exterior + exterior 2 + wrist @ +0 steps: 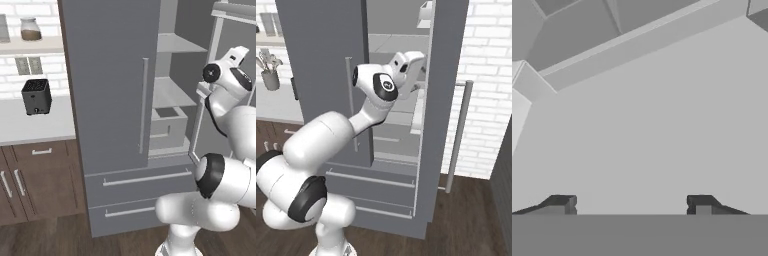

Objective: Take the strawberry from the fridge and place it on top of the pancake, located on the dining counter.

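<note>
Your gripper (632, 205) reaches into the open fridge (115, 100), jaws wide with nothing between them, poised before the open door's pale inner side, presumably hunting the strawberry.

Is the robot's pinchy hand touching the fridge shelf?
Cannot tell. In the hand view the gripper has its two tips spread wide in front of the door's pale grey inner panel, but no contact or gap shows plainly there.

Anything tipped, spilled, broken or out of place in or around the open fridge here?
Nothing stands out. The tall grey double-door fridge has one door swung open, its pale grey shelves level and unspilled. The tool, jaws apart, points at the inner side of the open door. The black toaster stands upright.
</note>
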